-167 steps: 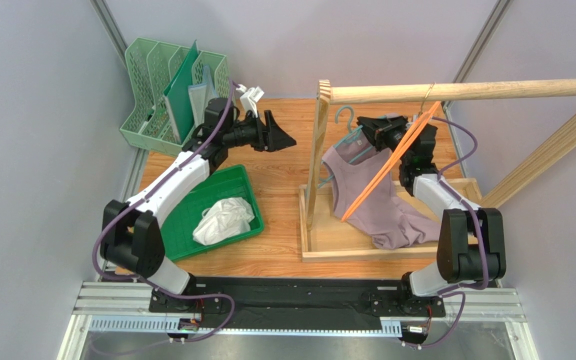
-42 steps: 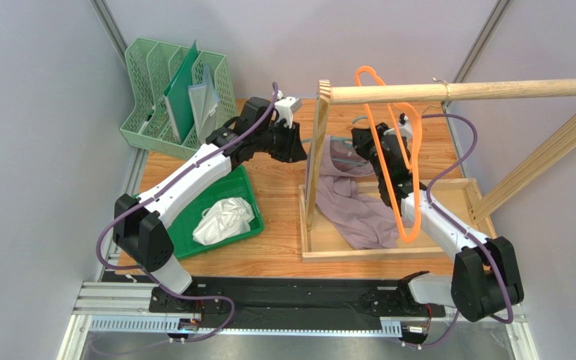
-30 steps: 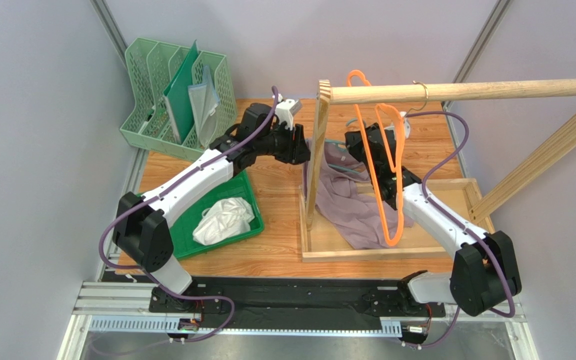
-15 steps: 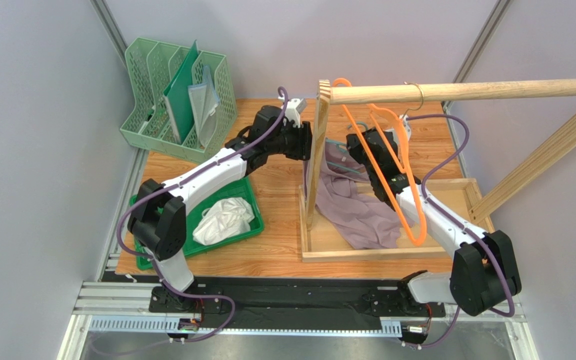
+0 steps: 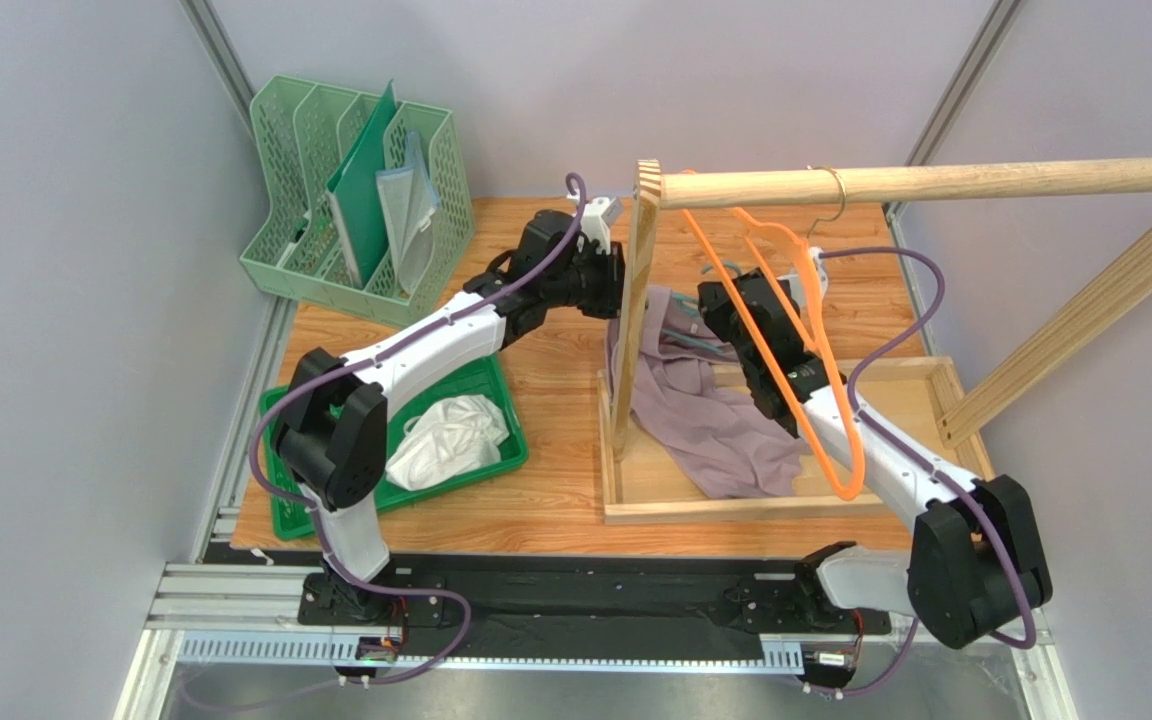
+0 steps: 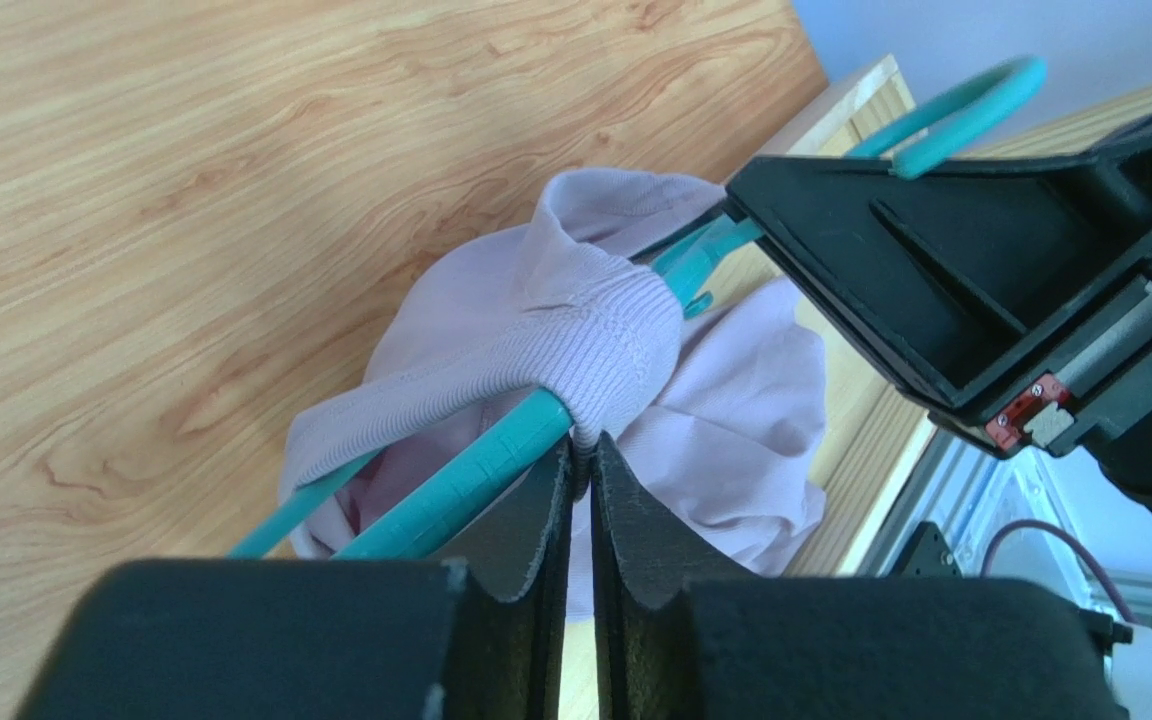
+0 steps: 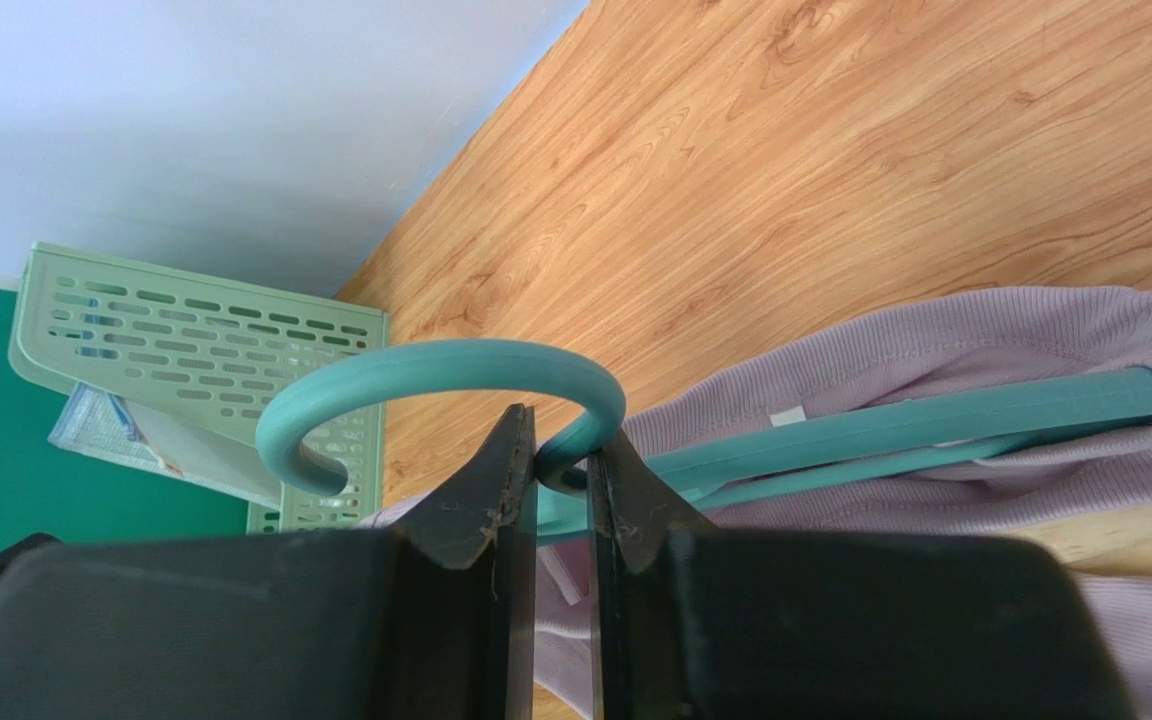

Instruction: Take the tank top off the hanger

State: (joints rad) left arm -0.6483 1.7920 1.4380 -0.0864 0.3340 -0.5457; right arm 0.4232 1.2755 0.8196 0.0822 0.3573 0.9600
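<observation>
Looking from above, the lilac tank top (image 5: 717, 428) sags inside the wooden rack (image 5: 624, 398). Left wrist: left end effector (image 6: 579, 458) pinches its strap on the teal hanger (image 6: 470, 468). Right wrist: right end effector (image 7: 560, 450) clamps the hanger's hook.

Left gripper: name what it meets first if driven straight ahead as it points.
The left gripper pinches the tank top strap on the teal hanger: first contact. Beyond, probably the right gripper.

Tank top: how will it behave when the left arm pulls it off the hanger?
Likely floppy: the tank top sags in folds below the hanger. Probably light: thin ribbed knit. The strap hugs the hanger arm, so it may stretch or snag.
</observation>
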